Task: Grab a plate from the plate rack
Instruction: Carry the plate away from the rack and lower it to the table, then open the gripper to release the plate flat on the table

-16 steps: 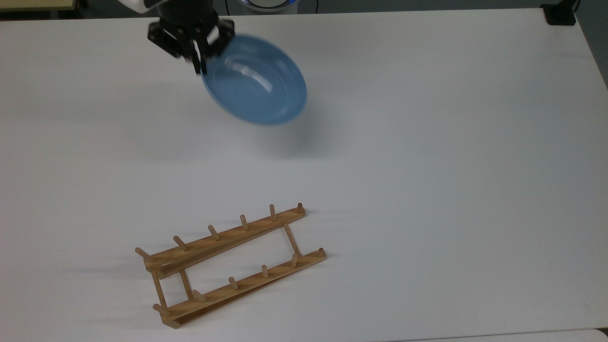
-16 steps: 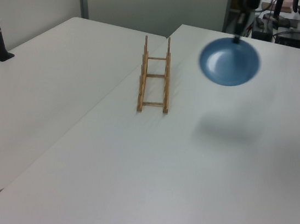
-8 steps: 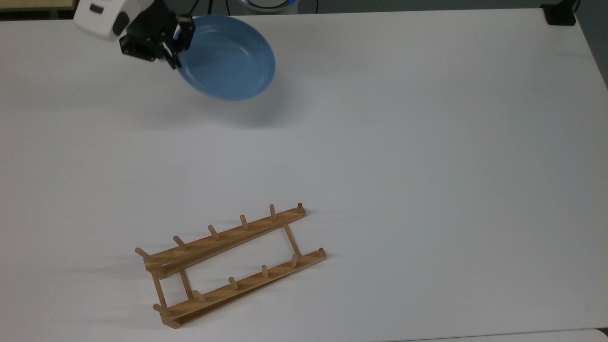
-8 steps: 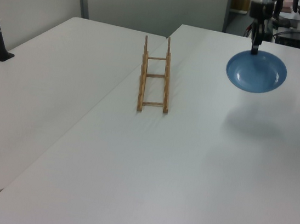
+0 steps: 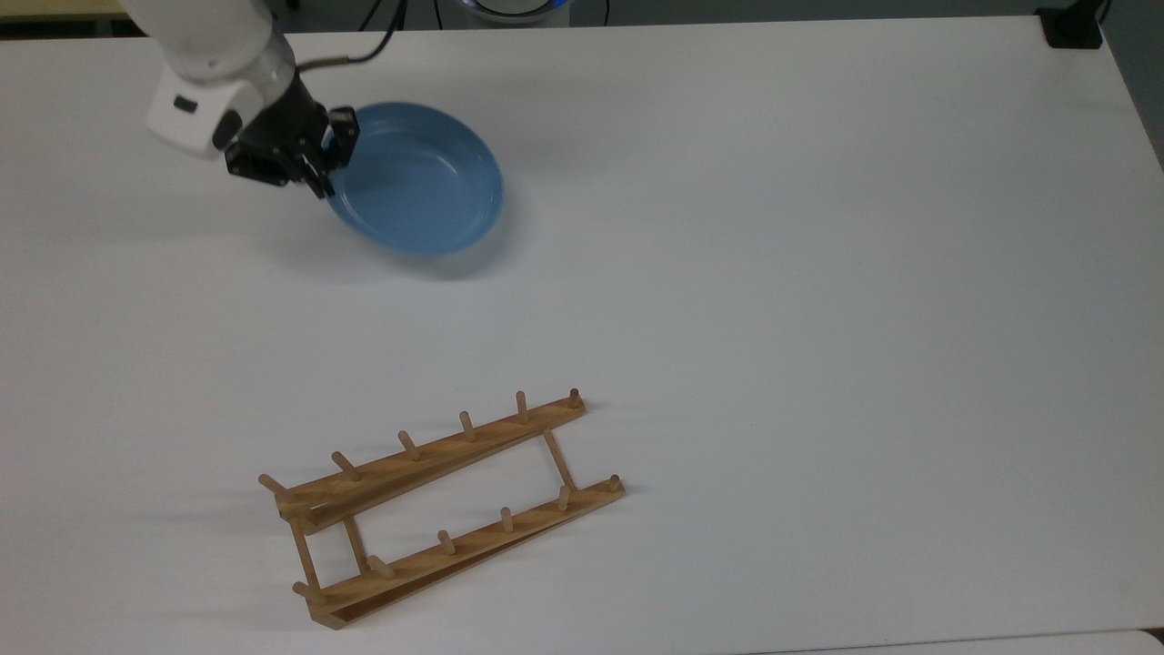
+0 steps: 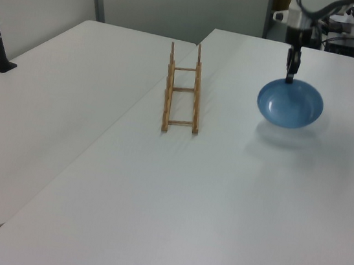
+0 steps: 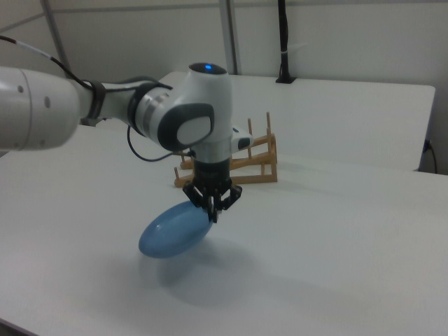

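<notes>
While clamped on the plate [image 5: 423, 182] rim, the gripper [image 5: 323, 177] holds it seemingly just above the table [image 5: 818, 273].

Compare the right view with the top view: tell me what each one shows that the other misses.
The right view alone shows the plate's underside, tilted and lifted off the table, plus the arm's white body. The top view alone shows the plate's glossy inside and the plate rack from above, both rails and crossbars laid out with nothing between the pegs. Both show the gripper shut on the plate's rim, well away from the rack.
</notes>
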{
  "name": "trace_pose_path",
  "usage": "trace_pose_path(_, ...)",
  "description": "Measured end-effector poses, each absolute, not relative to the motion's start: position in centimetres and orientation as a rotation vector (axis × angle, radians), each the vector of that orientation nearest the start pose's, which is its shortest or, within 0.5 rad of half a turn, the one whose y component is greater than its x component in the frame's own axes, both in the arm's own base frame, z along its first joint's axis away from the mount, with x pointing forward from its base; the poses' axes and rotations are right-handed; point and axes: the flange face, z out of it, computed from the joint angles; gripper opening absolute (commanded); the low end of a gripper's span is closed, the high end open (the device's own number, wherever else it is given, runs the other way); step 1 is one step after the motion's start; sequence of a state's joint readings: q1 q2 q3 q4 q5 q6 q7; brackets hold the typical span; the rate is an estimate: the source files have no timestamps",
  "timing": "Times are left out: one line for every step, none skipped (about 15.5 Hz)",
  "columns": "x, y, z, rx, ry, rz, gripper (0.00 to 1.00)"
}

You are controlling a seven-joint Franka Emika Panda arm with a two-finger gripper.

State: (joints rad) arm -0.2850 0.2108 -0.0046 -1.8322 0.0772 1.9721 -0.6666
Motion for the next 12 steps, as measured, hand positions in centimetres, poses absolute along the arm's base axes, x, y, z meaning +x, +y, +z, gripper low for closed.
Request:
trace_pose_path(58.5,-16.9,39.9,-3.003,-0.52,0.049,0.0)
trace_pose_path(58.7,-17.0,38.8,-3.002,-0.518,0.054,0.0)
trace_pose_path(58.8,-17.0,37.9,-3.001,-0.516,0.06,0.0)
trace_pose_path(58.9,-17.1,37.2,-3.0,-0.515,0.065,0.0)
trace_pose_path(58.9,-17.1,36.5,-2.998,-0.512,0.074,0.0)
trace_pose_path(58.9,-17.3,36.0,-2.997,-0.508,0.08,0.0)
trace_pose_path(58.9,-17.5,35.5,-2.997,-0.501,0.082,0.0)
trace_pose_path(58.8,-17.9,35.1,-2.998,-0.495,0.083,0.11)
trace_pose_path(58.8,-18.2,34.6,-2.999,-0.492,0.083,0.26)
trace_pose_path(58.7,-18.4,34.2,-2.998,-0.489,0.086,0.43)
trace_pose_path(58.6,-18.6,33.9,-2.998,-0.484,0.09,0.61)
trace_pose_path(58.6,-18.9,33.7,-2.998,-0.479,0.089,0.89)
